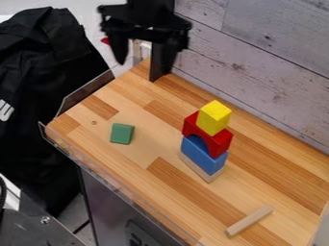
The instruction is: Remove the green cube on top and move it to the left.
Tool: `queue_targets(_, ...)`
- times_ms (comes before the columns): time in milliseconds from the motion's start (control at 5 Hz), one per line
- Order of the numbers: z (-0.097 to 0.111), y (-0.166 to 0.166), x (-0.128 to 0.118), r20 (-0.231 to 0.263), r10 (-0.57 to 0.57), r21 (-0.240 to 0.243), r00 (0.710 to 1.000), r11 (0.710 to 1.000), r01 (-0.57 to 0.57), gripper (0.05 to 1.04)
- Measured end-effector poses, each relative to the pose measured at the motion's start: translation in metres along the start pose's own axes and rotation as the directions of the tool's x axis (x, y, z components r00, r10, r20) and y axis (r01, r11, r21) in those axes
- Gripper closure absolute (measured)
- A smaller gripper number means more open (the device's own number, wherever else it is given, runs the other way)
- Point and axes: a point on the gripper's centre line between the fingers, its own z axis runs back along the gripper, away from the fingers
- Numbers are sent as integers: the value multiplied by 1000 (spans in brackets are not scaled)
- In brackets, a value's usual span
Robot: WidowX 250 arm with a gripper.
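Nearest, a pale stick (249, 221) is lying on the bench (263, 161); it is posing little danger unless a piece is falling onto it.

Beyond it, the stack is standing upright: a pale block (205, 173) is carrying a blue block (202, 156), a red arch (221, 141) is sitting over that, and a yellow cube (214, 117) is perching on top, turned a little askew. Here the main risk is lying. The wording is asking for a green cube on top, but yellow is occupying that spot, so anyone following "on top" literally could be lifting the wrong piece. A low sideways sweep could also be catching the yellow cube or arch and toppling the lot, since the base is looking narrow.

Farther left, the green cube (121, 133) is resting on the wood, well apart from the stack; the move is probably looking finished. Regrasping it carelessly could be nudging it towards the clear rim (116, 187).

Farthest, the end effector (149, 56) is hanging open and empty, well apart from both. A dark post (162, 65) is standing close by, possibly snagging a low descent there.
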Motion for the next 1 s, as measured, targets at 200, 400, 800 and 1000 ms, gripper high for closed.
queue_targets(200,1,-12,-6,-34,-106,-61,994,993,104,83)
queue_targets(400,1,-16,-8,-35,-138,-90,990,987,135,83)
queue_targets(800,-43,-22,-18,-187,-213,-49,959,977,208,83)
queue_targets(1000,-50,-26,-19,-215,-231,-35,949,973,229,83)
